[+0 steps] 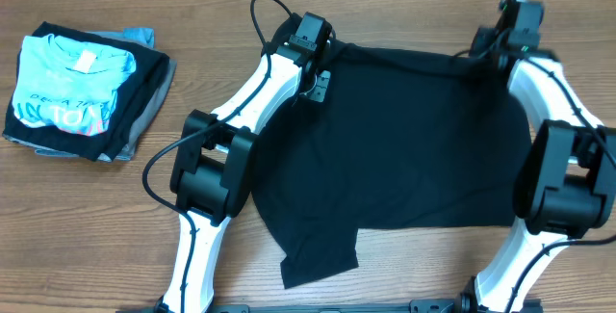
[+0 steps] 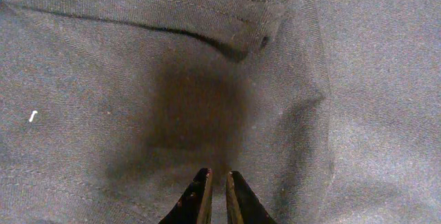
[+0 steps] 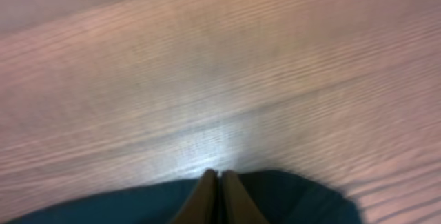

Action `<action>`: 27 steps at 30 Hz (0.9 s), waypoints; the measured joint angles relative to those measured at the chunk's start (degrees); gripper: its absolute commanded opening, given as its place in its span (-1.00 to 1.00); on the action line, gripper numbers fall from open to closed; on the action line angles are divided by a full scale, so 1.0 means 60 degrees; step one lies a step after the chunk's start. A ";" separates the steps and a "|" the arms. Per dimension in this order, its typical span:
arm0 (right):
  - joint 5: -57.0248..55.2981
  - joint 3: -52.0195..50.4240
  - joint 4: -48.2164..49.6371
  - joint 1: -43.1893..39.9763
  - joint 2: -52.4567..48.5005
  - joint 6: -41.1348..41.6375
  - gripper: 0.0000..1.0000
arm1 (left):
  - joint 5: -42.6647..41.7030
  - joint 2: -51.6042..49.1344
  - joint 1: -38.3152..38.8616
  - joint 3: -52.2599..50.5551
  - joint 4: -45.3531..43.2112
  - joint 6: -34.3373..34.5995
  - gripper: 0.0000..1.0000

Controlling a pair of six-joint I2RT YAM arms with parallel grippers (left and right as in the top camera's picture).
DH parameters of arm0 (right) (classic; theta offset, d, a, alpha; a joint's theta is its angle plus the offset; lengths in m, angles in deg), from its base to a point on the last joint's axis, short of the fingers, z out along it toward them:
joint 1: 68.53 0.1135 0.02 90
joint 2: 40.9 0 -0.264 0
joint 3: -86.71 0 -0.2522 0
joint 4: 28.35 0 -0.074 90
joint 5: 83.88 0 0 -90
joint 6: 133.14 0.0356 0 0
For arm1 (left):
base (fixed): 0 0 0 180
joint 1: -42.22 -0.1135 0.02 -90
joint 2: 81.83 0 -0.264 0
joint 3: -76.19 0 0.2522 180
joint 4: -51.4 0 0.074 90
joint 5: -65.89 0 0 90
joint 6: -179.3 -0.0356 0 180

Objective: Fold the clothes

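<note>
Overhead view: a light wood-grain table point(image 1: 87, 226) fills the frame. The black T-shirt point(image 1: 404, 149) lies spread flat right of centre, between the two arms, with one sleeve point(image 1: 318, 255) jutting towards the near edge. The left gripper point(image 2: 217, 176) is over the cloth at the shirt's far left corner, a thin slit between its fingers; whether it pinches fabric cannot be told. The right gripper point(image 3: 218, 176) is closed at the far right hem. A stack of folded clothes point(image 1: 82, 91) sits far left.
</note>
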 measured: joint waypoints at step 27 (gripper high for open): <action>0.2091 0.0557 -0.3606 -0.0947 -0.0994 -0.5009 -0.12 | 0.0022 0.0000 -0.0259 0.0000 0.0393 0.0062 0.37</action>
